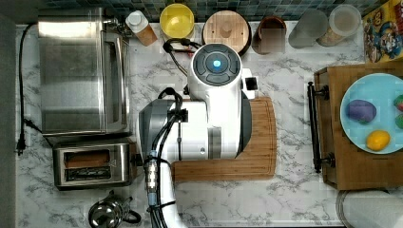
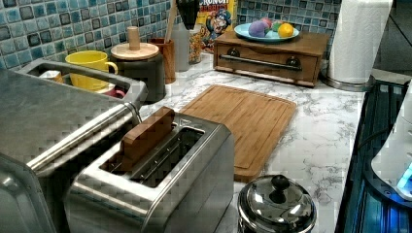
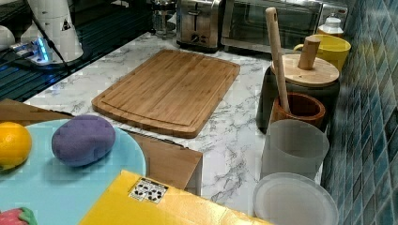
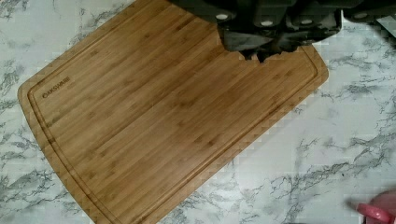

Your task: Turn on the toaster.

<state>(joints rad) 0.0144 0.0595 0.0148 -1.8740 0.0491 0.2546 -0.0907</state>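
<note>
Marble counter, toaster beside oven

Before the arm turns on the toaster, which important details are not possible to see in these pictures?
- Toaster lever position: in the top view the arm's cables crowd that end; in the right view the toaster is too far away.
- Gripper fingers: wrist view, cut off by the edge, dark and blurred.
- Cutting board: top view, mostly covered by the arm.
</note>
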